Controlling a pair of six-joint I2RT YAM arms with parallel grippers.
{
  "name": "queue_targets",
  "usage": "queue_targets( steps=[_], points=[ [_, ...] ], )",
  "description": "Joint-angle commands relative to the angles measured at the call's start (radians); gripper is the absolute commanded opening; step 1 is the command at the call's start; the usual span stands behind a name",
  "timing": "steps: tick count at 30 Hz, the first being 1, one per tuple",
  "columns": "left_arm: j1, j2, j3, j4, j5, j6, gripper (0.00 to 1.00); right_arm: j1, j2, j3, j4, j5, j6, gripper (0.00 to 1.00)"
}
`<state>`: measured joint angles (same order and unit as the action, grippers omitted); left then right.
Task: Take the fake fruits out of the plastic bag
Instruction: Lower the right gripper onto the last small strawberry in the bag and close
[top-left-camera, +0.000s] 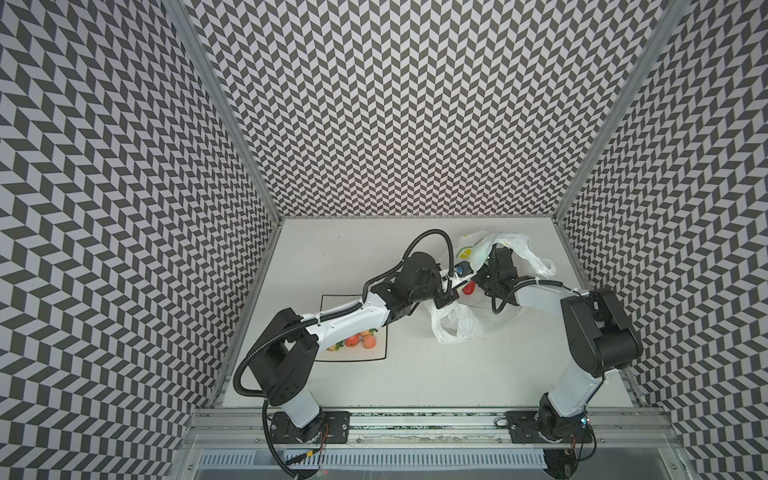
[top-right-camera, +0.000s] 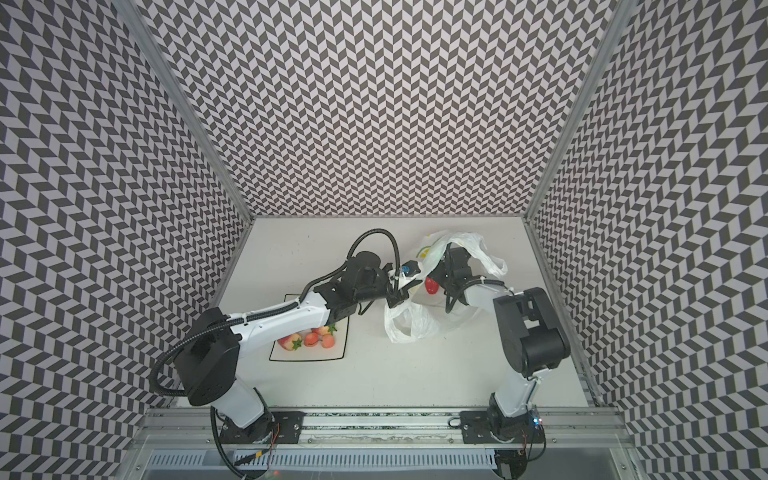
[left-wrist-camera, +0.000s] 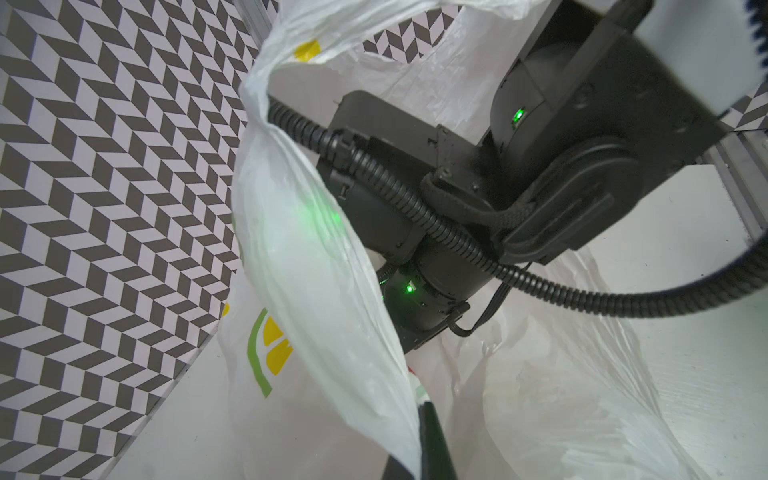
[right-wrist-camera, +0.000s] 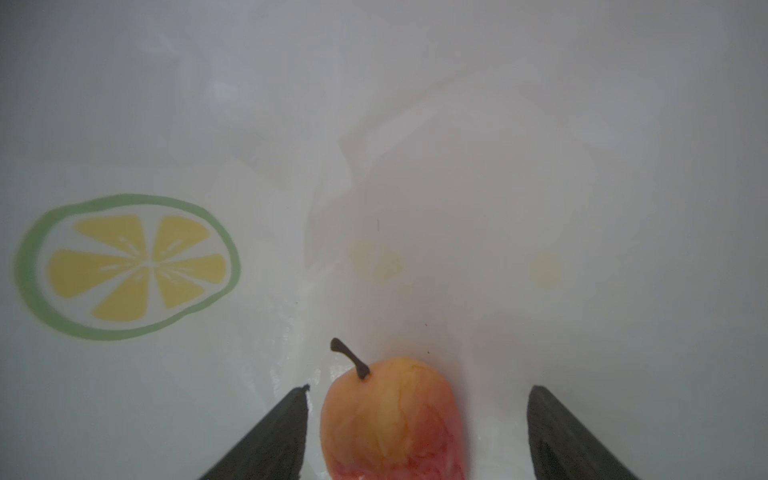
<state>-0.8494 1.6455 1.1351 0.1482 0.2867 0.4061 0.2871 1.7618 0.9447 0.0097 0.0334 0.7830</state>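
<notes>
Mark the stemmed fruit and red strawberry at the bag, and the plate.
Orange-pink stemmed toy fruit (right-wrist-camera: 390, 419), right wrist view, body.
Glossy red toy strawberry (top-right-camera: 432, 286), in a top view, body.
Square black-rimmed white plate (top-right-camera: 320, 354), in a top view, bare edge.

On bench (top-left-camera: 415, 374), at left: plate (top-right-camera: 328, 353), fake fruits (top-right-camera: 311, 338) on it. To its right, farther back: plastic bag (top-left-camera: 453, 328). Inside bag: right claw (right-wrist-camera: 419, 388), stemmed fruit (right-wrist-camera: 390, 419) between its fingers, apart from both. At bag's mouth, between arms: strawberry (top-left-camera: 468, 287).

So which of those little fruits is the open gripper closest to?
The orange-pink one with the dark stem, inside the plastic bag between the right gripper's fingers. Most others lie on the plate.
</notes>
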Motion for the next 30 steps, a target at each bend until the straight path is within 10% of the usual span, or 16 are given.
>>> queue_targets(
  steps=[1, 16, 30],
  points=[
    [-0.007, -0.021, 0.004, 0.022, 0.022, 0.003, 0.00, 0.023, 0.044, 0.040, -0.038, 0.049, -0.075, 0.81],
    [-0.004, -0.033, -0.026, 0.033, 0.022, -0.006, 0.00, 0.118, 0.177, 0.176, -0.115, 0.080, -0.213, 0.79],
    [0.012, -0.044, -0.051, 0.071, -0.085, -0.110, 0.00, 0.118, 0.070, 0.150, -0.109, 0.070, -0.225, 0.42]
  ],
)
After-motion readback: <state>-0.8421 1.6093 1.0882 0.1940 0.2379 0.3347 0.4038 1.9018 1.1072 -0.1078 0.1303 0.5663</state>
